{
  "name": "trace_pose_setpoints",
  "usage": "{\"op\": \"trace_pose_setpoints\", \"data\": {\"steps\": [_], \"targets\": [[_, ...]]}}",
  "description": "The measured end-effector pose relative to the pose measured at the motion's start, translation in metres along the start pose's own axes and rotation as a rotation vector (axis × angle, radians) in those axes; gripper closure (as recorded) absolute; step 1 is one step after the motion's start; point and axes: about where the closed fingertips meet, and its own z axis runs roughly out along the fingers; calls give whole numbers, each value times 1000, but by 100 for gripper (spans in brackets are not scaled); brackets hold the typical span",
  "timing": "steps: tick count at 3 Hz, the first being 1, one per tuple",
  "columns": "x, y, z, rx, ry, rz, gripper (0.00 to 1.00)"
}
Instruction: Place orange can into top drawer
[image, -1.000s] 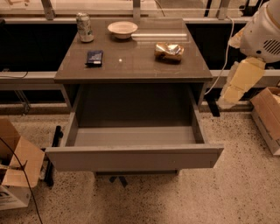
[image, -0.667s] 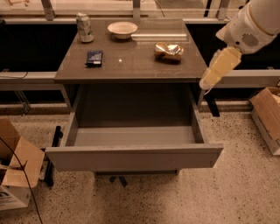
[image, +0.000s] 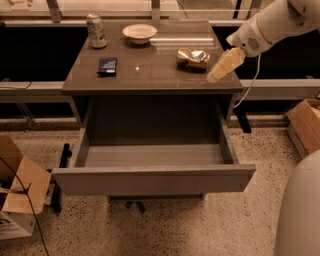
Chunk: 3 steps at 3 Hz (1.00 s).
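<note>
Claw hovers just beside orange can on table.

Shiny can beside matt end effector

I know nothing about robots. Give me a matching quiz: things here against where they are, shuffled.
1 orange can
2 bowl
3 top drawer
4 gripper

a pulled open under the table
b above the table's right edge, beside the can
c back middle of the table
d lying on the table, right side

Pairs: 1-d, 2-c, 3-a, 4-b
</note>
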Motion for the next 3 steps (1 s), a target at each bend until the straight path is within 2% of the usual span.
{"op": "trace_pose_setpoints", "data": {"steps": [1,2,3], "targets": [[4,-5,8,-1,4,2,0],[4,-8,21,23,-53,84,0],[-16,-35,52,73,-154,113,0]]}}
